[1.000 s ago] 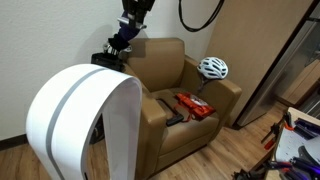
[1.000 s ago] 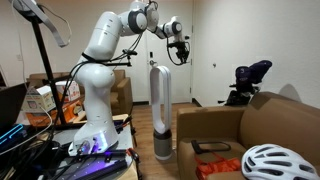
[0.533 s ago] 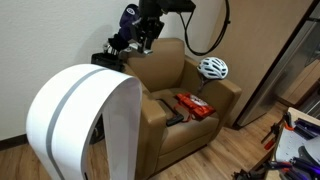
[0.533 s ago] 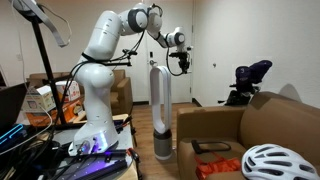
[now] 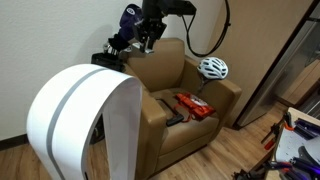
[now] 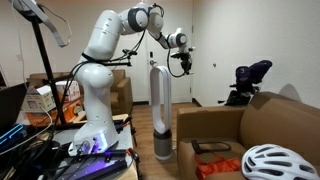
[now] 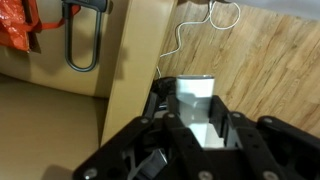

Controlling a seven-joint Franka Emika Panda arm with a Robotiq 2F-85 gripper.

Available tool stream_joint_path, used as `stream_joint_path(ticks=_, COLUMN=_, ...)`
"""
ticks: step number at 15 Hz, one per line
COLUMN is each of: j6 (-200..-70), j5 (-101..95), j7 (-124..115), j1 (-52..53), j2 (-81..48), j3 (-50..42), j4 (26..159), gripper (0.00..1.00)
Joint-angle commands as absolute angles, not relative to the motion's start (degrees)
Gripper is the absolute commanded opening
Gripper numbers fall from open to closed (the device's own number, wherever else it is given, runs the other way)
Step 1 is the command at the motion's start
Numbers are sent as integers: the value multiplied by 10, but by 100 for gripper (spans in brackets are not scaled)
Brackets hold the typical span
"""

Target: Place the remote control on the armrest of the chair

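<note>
My gripper (image 5: 150,36) (image 6: 181,63) hangs in the air above the back corner of the tan leather chair (image 5: 168,68) (image 6: 272,118). In the wrist view the gripper (image 7: 197,106) is shut on the remote control (image 7: 197,88), a flat glossy slab that shows pale with glare between the fingers. Below it lie the outer edge of an armrest (image 7: 132,60) and wooden floor. The near armrest (image 5: 152,108) is bare; the far armrest (image 5: 226,92) carries a white helmet (image 5: 212,68).
An orange-red packet (image 5: 193,105) (image 7: 14,25) and a grey U-shaped lock (image 7: 82,42) lie on the seat. A tall white arched fan (image 5: 80,110) (image 6: 160,110) stands beside the chair. Black gear (image 5: 113,52) sits outside the near armrest. A white cable (image 7: 180,35) lies on the floor.
Over the last second the gripper came down and moved toward the chair back with the remote control still in it. In the last half second it has kept moving.
</note>
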State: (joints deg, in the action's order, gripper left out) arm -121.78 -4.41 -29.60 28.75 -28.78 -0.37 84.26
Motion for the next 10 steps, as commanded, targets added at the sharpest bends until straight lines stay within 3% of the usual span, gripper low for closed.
stream_joint_path(ticks=1, j6=-1263, j5=-42, j7=-346, j1=243, j2=-290, j3=1, j4=875, gripper=10)
stream_joint_path(ticks=9, j6=-1266, j5=-35, j7=-402, j1=198, j2=-311, j3=2, j4=903, gripper=10)
stream_joint_path(ticks=10, j6=-1266, j5=-34, j7=-403, j1=196, j2=-315, j3=1, j4=907, gripper=35)
